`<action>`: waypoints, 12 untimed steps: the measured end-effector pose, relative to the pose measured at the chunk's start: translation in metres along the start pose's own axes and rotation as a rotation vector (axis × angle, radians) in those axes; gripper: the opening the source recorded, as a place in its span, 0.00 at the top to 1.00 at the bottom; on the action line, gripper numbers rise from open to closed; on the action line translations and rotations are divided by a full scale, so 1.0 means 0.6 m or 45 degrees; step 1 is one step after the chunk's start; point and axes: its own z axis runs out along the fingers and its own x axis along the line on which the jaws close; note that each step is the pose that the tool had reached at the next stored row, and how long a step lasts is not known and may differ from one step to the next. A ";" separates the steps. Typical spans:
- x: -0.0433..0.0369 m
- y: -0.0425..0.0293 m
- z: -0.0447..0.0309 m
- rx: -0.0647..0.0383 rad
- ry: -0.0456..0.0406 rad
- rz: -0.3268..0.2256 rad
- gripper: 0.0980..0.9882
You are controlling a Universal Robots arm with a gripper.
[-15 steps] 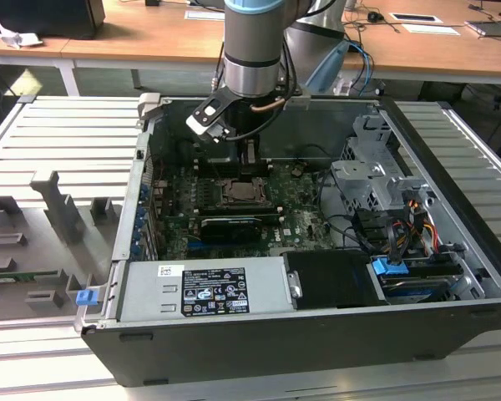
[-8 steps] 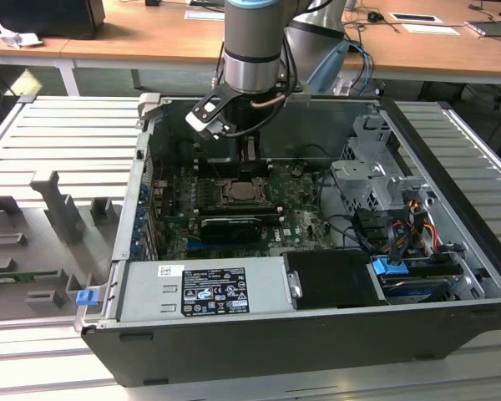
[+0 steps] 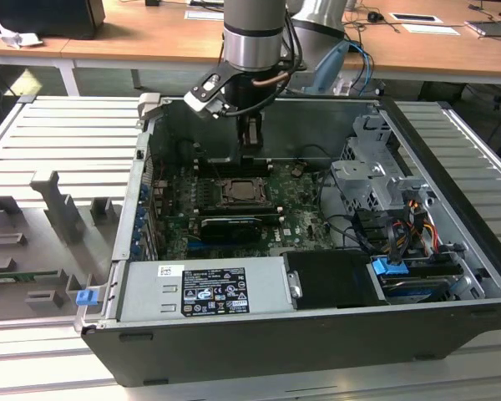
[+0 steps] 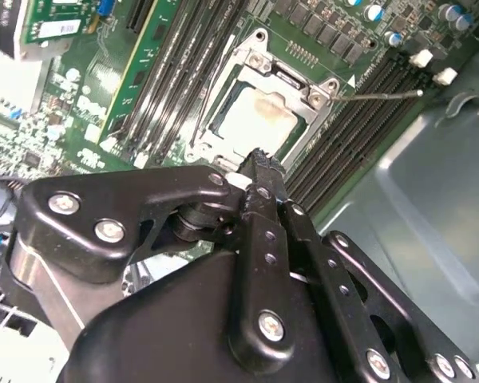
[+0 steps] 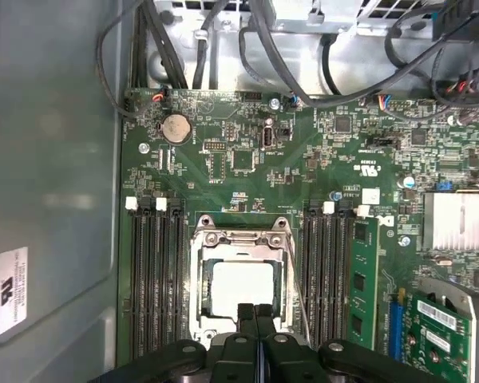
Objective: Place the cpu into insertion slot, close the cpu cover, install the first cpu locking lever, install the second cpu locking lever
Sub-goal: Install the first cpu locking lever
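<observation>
Entry: cpu (image 5: 241, 286) seated in insertion slot (image 5: 195, 307), cpu cover (image 5: 239, 237) down. Tool (image 5: 255, 313) pinched together, empty, hovering at socket's far edge. Locking lever (image 4: 379, 96) apparently unlatched: press steadily, avoid slipping.

Even overhead room light in the exterior view leaves the case (image 3: 234, 342) interior shaded. In the second wrist view the cpu (image 4: 259, 120) glares nearly white, and the near black hand (image 4: 259, 162) looks sharp. In the first wrist view the case wall carries a dull sheen.
</observation>
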 end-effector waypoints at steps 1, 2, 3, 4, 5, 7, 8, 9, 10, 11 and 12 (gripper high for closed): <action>0.000 0.000 -0.002 -0.004 0.000 -0.012 0.99; 0.000 0.000 -0.002 -0.005 0.001 -0.055 0.99; 0.000 0.000 -0.002 -0.006 0.002 -0.087 0.99; 0.000 0.000 -0.002 -0.007 0.003 -0.122 0.99; 0.000 0.000 -0.002 -0.007 0.003 -0.146 0.99; 0.000 0.000 -0.002 -0.009 0.004 -0.191 0.99; 0.000 0.000 -0.002 -0.009 0.005 -0.214 0.99; 0.000 0.000 -0.002 -0.010 0.005 -0.231 0.99; 0.000 0.000 -0.002 -0.010 0.006 -0.244 0.99; 0.000 0.000 -0.002 -0.011 0.006 -0.273 0.99; 0.000 0.000 -0.002 -0.012 0.007 -0.307 0.99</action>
